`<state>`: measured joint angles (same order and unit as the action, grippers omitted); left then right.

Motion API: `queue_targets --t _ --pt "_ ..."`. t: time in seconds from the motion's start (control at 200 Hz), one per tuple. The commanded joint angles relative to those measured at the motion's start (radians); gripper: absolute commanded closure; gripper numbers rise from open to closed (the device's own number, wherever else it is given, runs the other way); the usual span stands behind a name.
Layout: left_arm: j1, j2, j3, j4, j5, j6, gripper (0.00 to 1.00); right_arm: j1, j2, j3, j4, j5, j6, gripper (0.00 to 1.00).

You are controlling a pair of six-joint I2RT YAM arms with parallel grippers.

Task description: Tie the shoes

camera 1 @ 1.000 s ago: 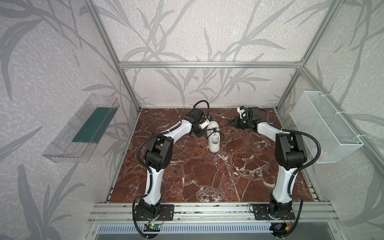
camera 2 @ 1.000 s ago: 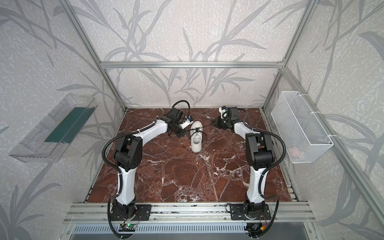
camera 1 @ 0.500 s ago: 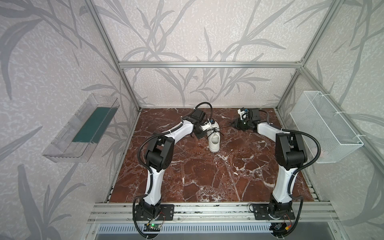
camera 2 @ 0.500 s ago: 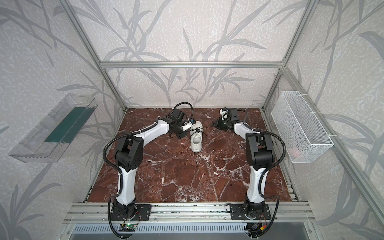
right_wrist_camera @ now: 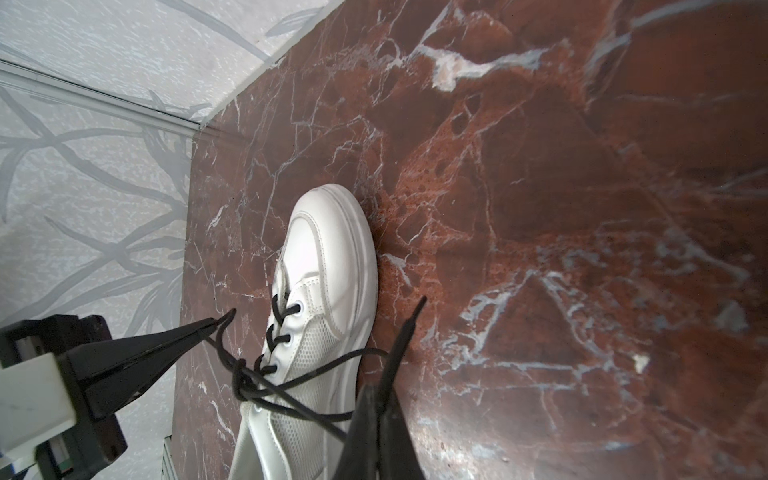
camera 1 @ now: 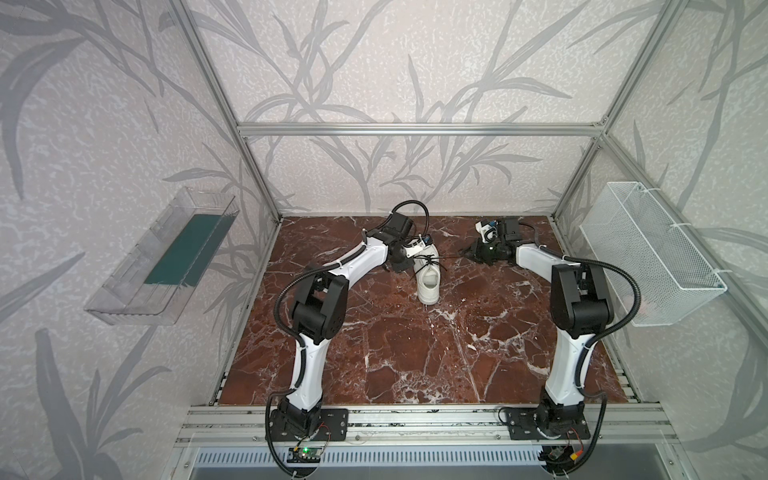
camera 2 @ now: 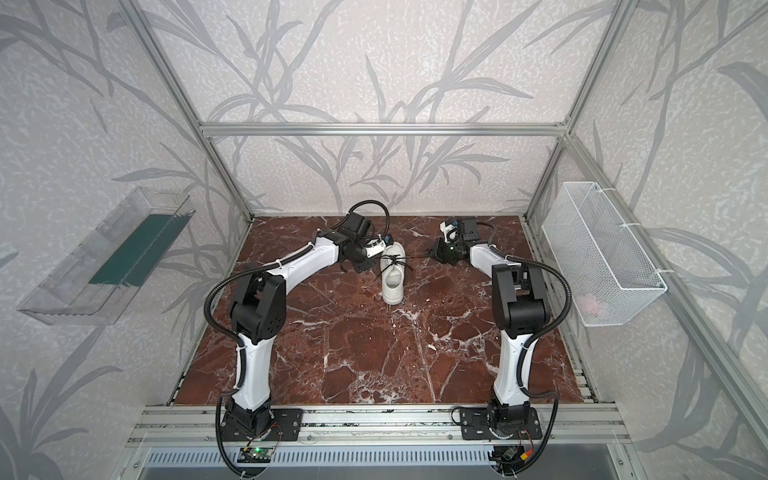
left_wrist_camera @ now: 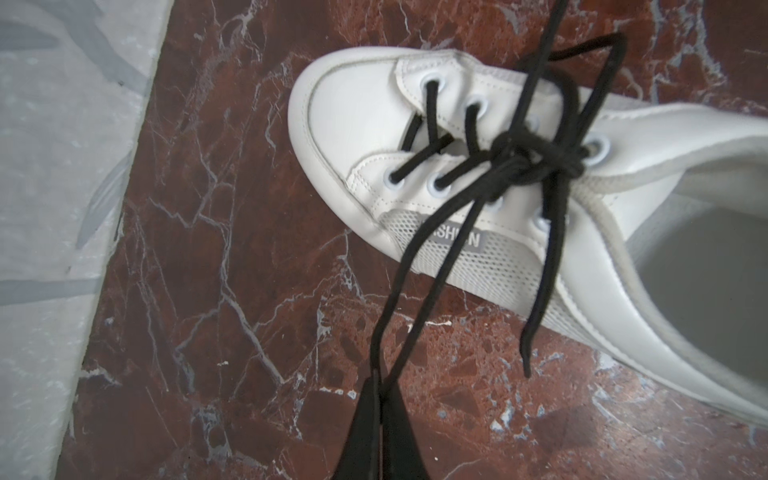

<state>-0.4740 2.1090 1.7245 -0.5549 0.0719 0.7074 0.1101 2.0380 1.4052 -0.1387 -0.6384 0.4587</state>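
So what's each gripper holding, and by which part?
Left gripper pinches a loop of the shoe's lace; right gripper pinches another lace strand.

The surface [camera 1: 415, 353] is seen as a red-brown marble slab with white veins. One white low-top sneaker [camera 1: 429, 282] with black laces [camera 1: 430, 262] is placed directly on it, near the back edge, between the two arms.

left hand [camera 1: 409, 266] nearer sneaker [camera 1: 429, 279] | right hand [camera 1: 464, 252] farther, lace taut
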Motion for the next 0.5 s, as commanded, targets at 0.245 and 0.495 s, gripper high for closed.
queue_targets --t 0.245,0.495 --pt "-0.006 -0.021 0.004 -0.031 0.059 0.016 0.84 0.005 0.013 0.045 0.036 -0.123 0.011 1.0" --pt "-0.007 -0.042 -0.011 -0.006 0.076 -0.007 0.62 0.015 0.03 0.067 0.021 -0.141 0.008 1.0"
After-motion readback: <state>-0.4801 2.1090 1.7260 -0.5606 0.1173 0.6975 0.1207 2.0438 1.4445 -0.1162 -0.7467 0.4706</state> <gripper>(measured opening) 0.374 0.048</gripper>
